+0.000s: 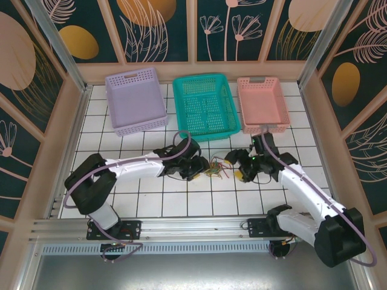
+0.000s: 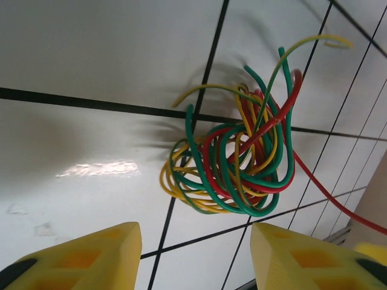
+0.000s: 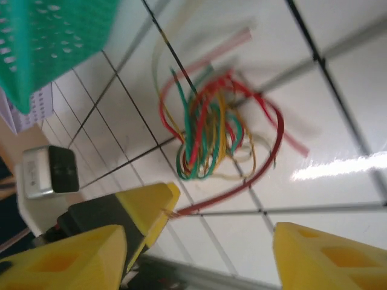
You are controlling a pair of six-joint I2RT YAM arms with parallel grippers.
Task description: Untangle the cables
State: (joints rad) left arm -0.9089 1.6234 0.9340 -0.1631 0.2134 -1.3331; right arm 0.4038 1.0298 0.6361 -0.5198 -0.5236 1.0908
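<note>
Cables (image 2: 236,175): one red/green/yellow knot lying on the white tiled table (image 1: 151,205), between the two tools, on the near side of the teal basket (image 1: 205,106). Left tool (image 1: 195,169) has its jaws apart with nothing between them and the knot just past its tips. Right tool (image 3: 199,254) is also spread wide and empty, with the knot beyond its tips; one red strand loops out and trails along the table, and I can't tell where it ends.
</note>
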